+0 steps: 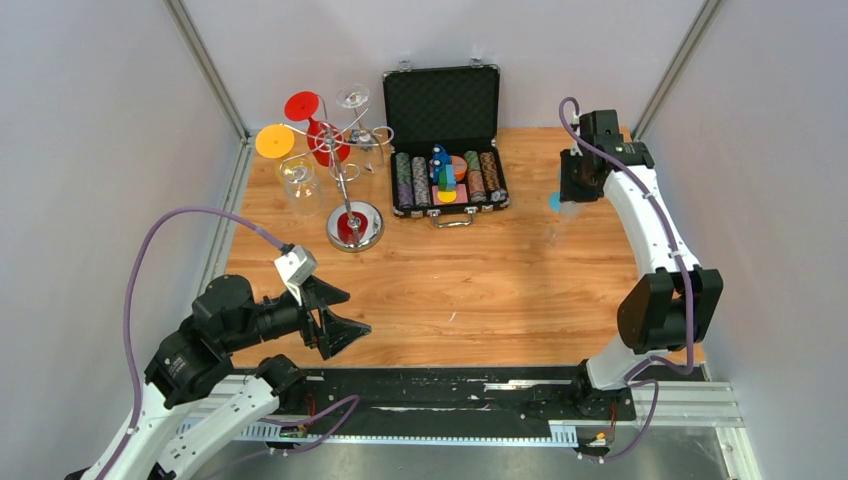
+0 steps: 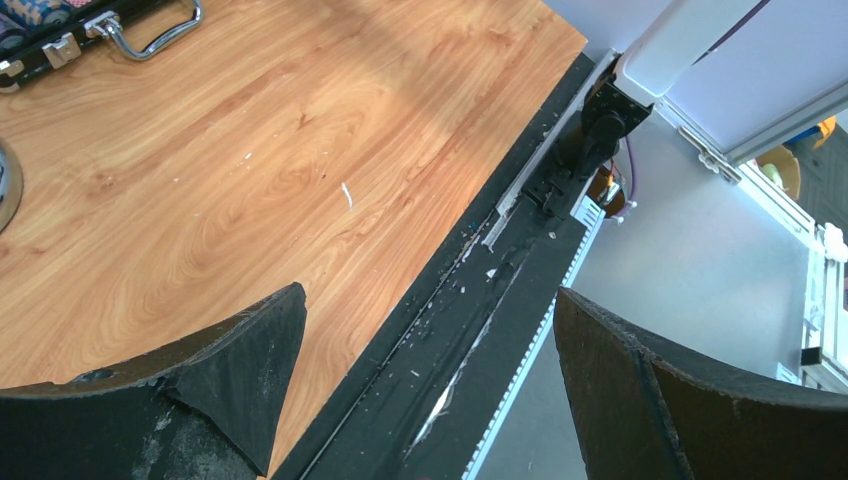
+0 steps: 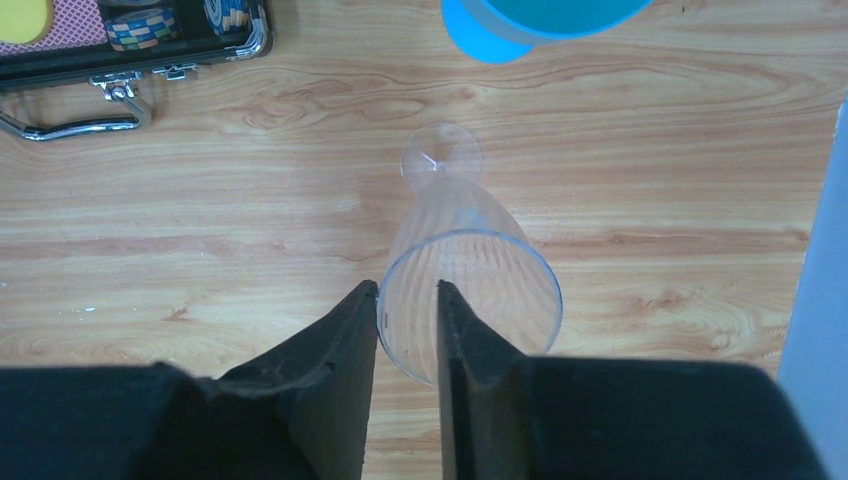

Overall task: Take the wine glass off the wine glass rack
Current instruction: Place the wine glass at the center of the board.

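Letting go of the rim of the clear wine glass [image 3: 470, 250], the right arm's jaws stand almost closed: one finger [image 3: 335, 390] sits outside the bowl wall and the other is inside the bowl. The glass is upright, its round transparent foot showing beyond the bowl in the right wrist view. Whether that foot touches the wood cannot be told. It is at the far right of the light wooden bench [image 1: 500, 290], just beside a blue glass [image 3: 540, 15] and well apart from the shiny chrome wine glass rack [image 1: 372, 237].

The rack stands at the far left of the bench on its round mirrored base, with a thin pole rising to curled wire arms. On those arms hang a red glass [image 1: 330, 143], a glass with a yellow foot [image 1: 275, 141] and other clear glasses [image 1: 301, 187]. Just right of the rack lies an open black chip case [image 1: 440, 100] with rows of poker chips inside.

The left arm's jaws are spread wide and hold nothing, high over the near edge of the bench, far from both the rack and the clear wine glass
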Motion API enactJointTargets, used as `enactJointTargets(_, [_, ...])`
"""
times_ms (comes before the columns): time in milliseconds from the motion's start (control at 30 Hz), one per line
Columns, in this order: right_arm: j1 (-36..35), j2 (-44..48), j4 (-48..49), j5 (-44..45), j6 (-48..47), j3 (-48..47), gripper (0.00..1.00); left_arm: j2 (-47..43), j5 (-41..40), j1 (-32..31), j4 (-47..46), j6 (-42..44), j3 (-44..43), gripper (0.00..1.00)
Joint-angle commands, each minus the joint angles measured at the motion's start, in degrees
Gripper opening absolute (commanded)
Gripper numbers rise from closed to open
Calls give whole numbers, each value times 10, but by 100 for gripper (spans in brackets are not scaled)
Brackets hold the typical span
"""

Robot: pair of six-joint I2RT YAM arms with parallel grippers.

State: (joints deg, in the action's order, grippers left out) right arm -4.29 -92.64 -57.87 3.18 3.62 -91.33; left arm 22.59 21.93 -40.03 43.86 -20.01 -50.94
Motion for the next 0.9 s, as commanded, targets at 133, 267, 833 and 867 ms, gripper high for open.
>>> enactJointTargets(133, [3,-14,-2,16,12,-50,34,2,2,1,-17,13,-1,100])
enactJointTargets(267, [2,-18,-2,17,15,-62,38,4,2,1,-17,13,-1,100])
enactJointTargets(833, [-6,127,106,-88,57,-57,52,21,-75,1,-12,-4,-16,100])
enactJointTargets(867, [-9,139,116,-104,61,-53,52,26,-82,1,-11,-6,-22,100])
